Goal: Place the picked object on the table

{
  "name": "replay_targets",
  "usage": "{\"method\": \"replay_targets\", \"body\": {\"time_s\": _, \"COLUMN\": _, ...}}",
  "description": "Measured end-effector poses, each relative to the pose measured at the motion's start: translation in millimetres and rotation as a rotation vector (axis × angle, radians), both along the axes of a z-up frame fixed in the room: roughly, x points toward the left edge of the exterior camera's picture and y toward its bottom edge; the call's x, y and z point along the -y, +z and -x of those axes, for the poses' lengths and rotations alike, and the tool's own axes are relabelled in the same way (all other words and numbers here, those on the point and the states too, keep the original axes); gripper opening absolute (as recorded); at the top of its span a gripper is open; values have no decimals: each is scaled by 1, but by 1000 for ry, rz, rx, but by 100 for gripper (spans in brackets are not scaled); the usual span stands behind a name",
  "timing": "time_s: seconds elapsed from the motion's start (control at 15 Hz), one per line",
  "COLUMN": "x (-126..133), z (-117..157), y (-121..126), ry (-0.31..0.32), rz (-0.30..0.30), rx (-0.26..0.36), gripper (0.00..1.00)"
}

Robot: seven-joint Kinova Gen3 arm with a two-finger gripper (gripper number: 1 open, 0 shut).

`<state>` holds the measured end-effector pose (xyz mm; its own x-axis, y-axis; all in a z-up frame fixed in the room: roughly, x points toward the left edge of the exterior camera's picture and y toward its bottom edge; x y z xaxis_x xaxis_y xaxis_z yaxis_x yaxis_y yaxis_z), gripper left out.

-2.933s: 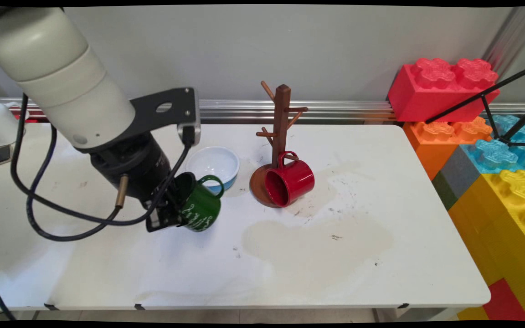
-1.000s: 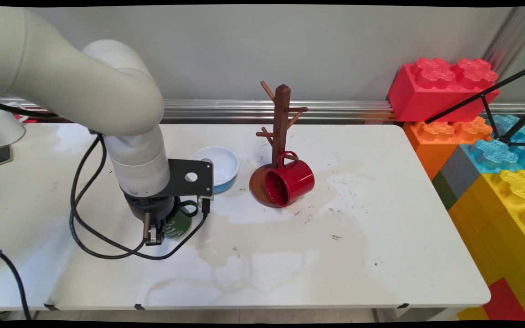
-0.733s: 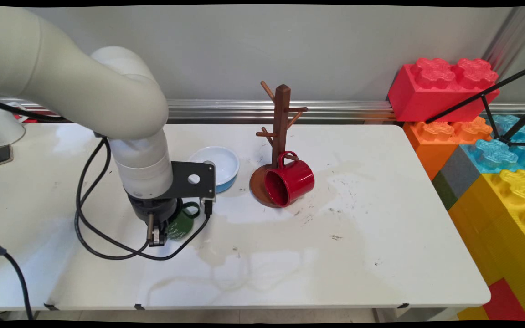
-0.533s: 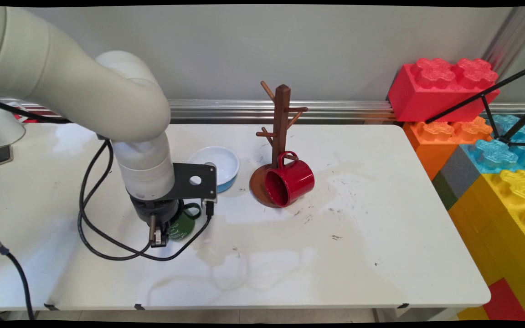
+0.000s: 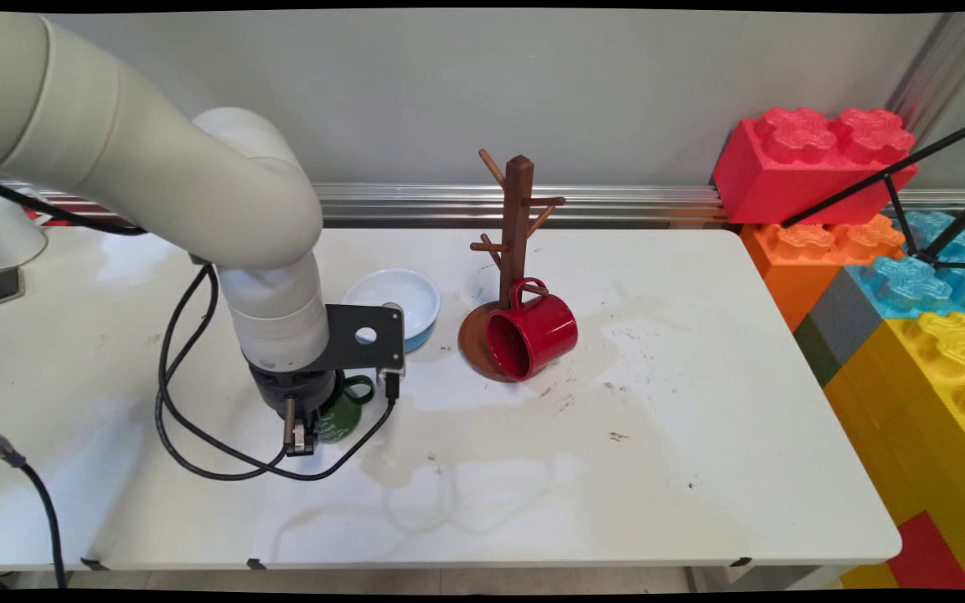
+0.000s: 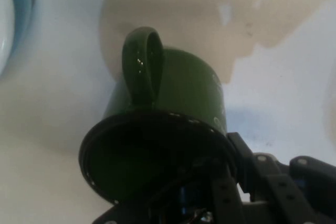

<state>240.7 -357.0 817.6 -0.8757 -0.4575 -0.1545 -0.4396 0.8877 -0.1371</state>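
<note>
Fingers of the black gripper (image 5: 301, 435) are closed down onto the wall of a green mug (image 5: 343, 416). In the hand view one finger goes inside the dark mouth and the other presses on the outside of the rim, so the jaws stand only narrowly apart with the mug's wall between them. The arm points almost straight down at the left half of the white table (image 5: 658, 435). The green mug hangs low under the wrist, its handle (image 5: 359, 389) turned toward the wall. It is at or just above the tabletop, and whether its bottom touches cannot be told. It sits just in front of a shallow bowl (image 5: 428, 306), white inside and blue outside, which looks empty. Right of the bowl stands a brown wooden mug tree (image 5: 518, 218) with short pegs, and none of the upper pegs carries anything. A red mug (image 5: 533, 331) lies on its side on the tree's round base with its mouth toward the camera and its handle up against the post. Whether that handle is hooked on the lowest peg is unclear. The count comes to three mugs, counting a white one at the table's left edge, one bowl, one tree and one gripper. Big toy bricks (image 5: 809, 159) in red, orange, blue and yellow are stacked past the table's right end. Pale brown stains (image 5: 399, 469) mark the tabletop near the green mug.
</note>
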Motion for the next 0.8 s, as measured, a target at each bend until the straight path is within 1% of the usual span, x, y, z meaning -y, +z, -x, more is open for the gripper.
{"method": "replay_targets", "body": {"time_s": 0.33, "x": 2, "z": 2, "y": -4, "ry": 12, "rz": 4, "rx": -18, "gripper": 0}}
{"method": "replay_targets", "body": {"time_s": 0.4, "x": 3, "z": 2, "y": -5, "ry": 15, "rz": 7, "rx": -24, "gripper": 100}}
{"method": "replay_targets", "body": {"time_s": 0.8, "x": 7, "z": 2, "y": -4, "ry": 29, "rz": 22, "rx": -52, "gripper": 100}}
